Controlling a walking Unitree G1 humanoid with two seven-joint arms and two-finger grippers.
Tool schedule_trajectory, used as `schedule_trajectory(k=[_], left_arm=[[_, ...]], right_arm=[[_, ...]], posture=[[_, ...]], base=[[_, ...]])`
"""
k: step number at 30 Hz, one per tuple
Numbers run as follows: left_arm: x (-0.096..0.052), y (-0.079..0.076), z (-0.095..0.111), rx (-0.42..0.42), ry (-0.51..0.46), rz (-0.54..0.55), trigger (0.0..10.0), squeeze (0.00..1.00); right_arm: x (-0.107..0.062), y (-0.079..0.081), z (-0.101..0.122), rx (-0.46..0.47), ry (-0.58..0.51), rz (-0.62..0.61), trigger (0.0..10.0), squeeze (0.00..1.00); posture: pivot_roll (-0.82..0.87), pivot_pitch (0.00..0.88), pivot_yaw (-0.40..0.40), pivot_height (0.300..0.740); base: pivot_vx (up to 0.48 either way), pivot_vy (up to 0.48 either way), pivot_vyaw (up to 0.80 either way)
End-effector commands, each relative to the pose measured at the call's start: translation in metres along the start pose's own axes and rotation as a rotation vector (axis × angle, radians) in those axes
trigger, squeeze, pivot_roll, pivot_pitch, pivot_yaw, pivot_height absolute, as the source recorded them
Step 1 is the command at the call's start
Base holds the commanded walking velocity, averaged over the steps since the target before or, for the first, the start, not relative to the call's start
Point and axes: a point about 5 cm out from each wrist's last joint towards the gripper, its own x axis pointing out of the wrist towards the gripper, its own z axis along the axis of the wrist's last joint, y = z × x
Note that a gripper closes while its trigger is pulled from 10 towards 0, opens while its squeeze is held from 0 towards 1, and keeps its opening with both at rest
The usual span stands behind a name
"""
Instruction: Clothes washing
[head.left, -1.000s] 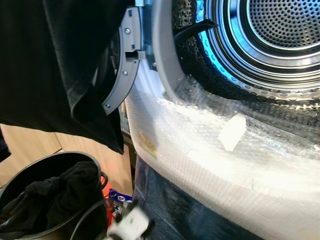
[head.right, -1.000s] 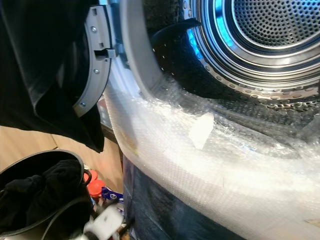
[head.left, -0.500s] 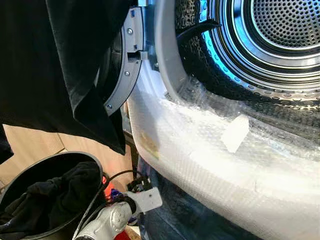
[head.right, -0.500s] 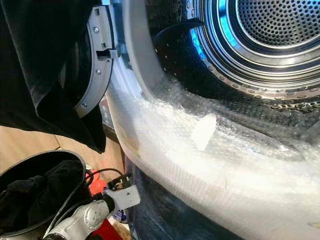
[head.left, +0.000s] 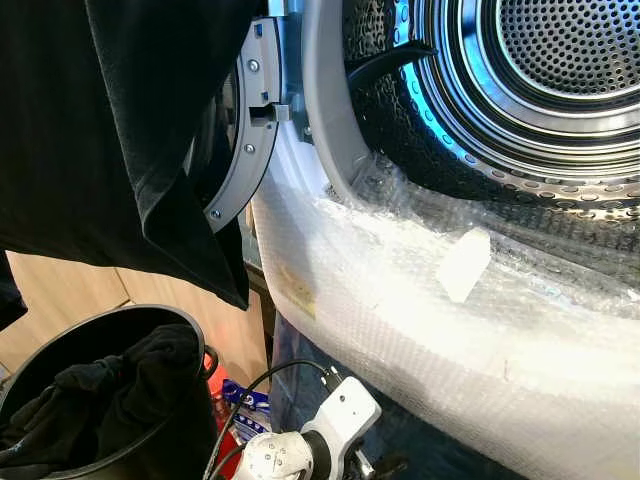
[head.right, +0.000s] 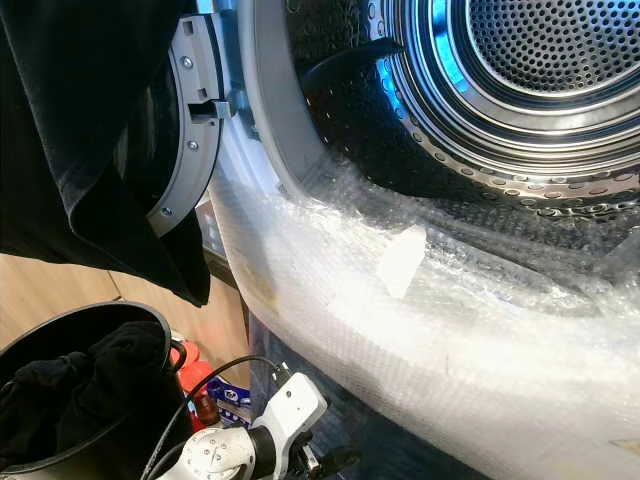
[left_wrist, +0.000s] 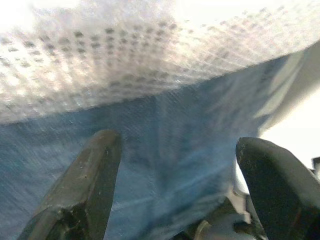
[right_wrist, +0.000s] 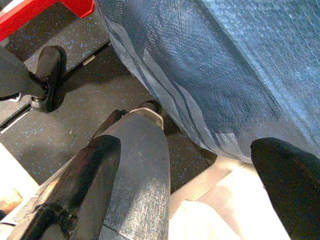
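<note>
The left gripper (left_wrist: 172, 187) hangs with jaws wide apart, empty, facing blue wrapping (left_wrist: 170, 130). The right gripper (right_wrist: 197, 187) also gapes empty. At 2 o'clock the perforated steel drum (head.left: 540, 90) stands open; at 8 o'clock a round black basket (head.left: 180, 325) holds dark clothes (head.left: 100, 385).

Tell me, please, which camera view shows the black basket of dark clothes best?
The left eye view: the black basket sits at lower left, its rim and heaped dark clothes visible. The right eye view shows the same basket cropped more by the frame edge. The wrist views face blue fabric and floor.
</note>
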Motion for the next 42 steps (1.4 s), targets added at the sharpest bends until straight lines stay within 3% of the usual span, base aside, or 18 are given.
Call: schedule_trajectory(k=[1, 6, 7, 8, 9, 10, 14, 18, 24, 25, 26, 27, 30, 35, 42], left_arm=[[-0.005, -0.002, 0.004, -0.022, 0.013, -0.010, 10.0, 0.00], [-0.008, -0.003, 0.006, -0.034, 0.027, -0.014, 10.0, 0.00], [-0.037, 0.023, 0.023, 0.042, 0.086, 0.168, 10.0, 0.00], [-0.065, 0.043, 0.033, 0.061, 0.122, 0.364, 10.0, 0.00], [-0.065, 0.043, 0.033, 0.061, 0.122, 0.364, 10.0, 0.00], [-0.103, 0.068, 0.036, 0.079, 0.172, 0.646, 10.0, 0.00], [-0.112, 0.079, 0.030, 0.089, 0.177, 0.756, 10.0, 0.00], [-0.109, 0.078, 0.041, 0.068, 0.112, 0.761, 10.0, 0.00], [-0.115, 0.077, 0.033, 0.024, 0.158, 0.809, 10.0, 0.00], [-0.127, 0.083, 0.030, 0.005, 0.172, 0.895, 10.0, 0.00], [-0.127, 0.083, 0.030, 0.005, 0.172, 0.895, 10.0, 0.00], [-0.158, 0.100, 0.022, -0.034, 0.201, 1.113, 10.0, 0.00], [-0.167, 0.104, 0.020, -0.046, 0.210, 1.175, 10.0, 0.00], [-0.212, 0.118, 0.007, -0.135, 0.179, 1.428, 10.0, 0.00], [-0.243, 0.123, -0.004, -0.129, 0.089, 1.593, 10.0, 0.00]], right_arm=[[0.000, 0.008, -0.014, -0.007, 0.050, 0.024, 10.0, 0.00], [0.000, 0.008, -0.014, -0.008, 0.050, 0.024, 10.0, 0.00], [0.001, 0.010, -0.007, -0.026, 0.037, 0.032, 10.0, 0.00], [0.001, 0.012, -0.003, -0.036, 0.028, 0.038, 10.0, 0.00], [0.001, 0.012, -0.003, -0.036, 0.028, 0.038, 10.0, 0.00], [0.001, 0.013, -0.001, -0.046, 0.024, 0.043, 10.0, 0.00], [0.001, 0.013, -0.005, -0.047, 0.036, 0.042, 10.0, 0.00], [0.001, 0.012, -0.007, -0.047, 0.042, 0.041, 10.0, 0.00], [0.001, 0.010, -0.009, -0.037, 0.045, 0.034, 10.0, 0.00], [0.001, 0.009, -0.010, -0.030, 0.044, 0.031, 10.0, 0.00], [0.001, 0.009, -0.010, -0.030, 0.044, 0.031, 10.0, 0.00], [0.000, 0.007, -0.010, -0.025, 0.046, 0.026, 10.0, 0.00], [0.000, 0.007, -0.010, -0.026, 0.047, 0.024, 10.0, 0.00], [0.000, 0.004, -0.012, -0.015, 0.051, 0.012, 10.0, 0.00], [-0.001, -0.001, -0.014, 0.014, 0.052, -0.008, 10.0, 0.00]], posture=[[0.08, 0.000, -0.004, 0.740], [0.08, 0.000, -0.004, 0.740], [0.13, 0.000, 0.006, 0.740], [0.12, 0.000, 0.010, 0.740], [0.12, 0.000, 0.010, 0.740], [0.13, 0.000, 0.010, 0.740], [0.13, 0.000, 0.004, 0.740], [0.13, 0.000, 0.000, 0.740], [0.12, 0.000, 0.010, 0.740], [0.12, 0.000, 0.009, 0.740], [0.12, 0.000, 0.009, 0.740], [0.13, 0.000, 0.004, 0.740], [0.13, 0.000, 0.004, 0.740], [0.14, 0.000, -0.001, 0.740], [0.14, 0.000, -0.005, 0.740]], base=[[0.000, 0.000, 0.00], [0.000, 0.000, 0.00], [0.000, 0.000, 0.00], [0.000, 0.000, 0.00], [0.000, 0.000, 0.00], [0.000, 0.000, 0.00], [0.000, 0.000, 0.00], [0.000, 0.000, 0.00], [0.000, 0.000, 0.00], [0.000, 0.000, 0.00], [0.000, 0.000, 0.00], [0.000, 0.000, 0.00], [0.000, 0.000, 0.00], [0.000, 0.000, 0.00], [0.000, 0.000, 0.00]])
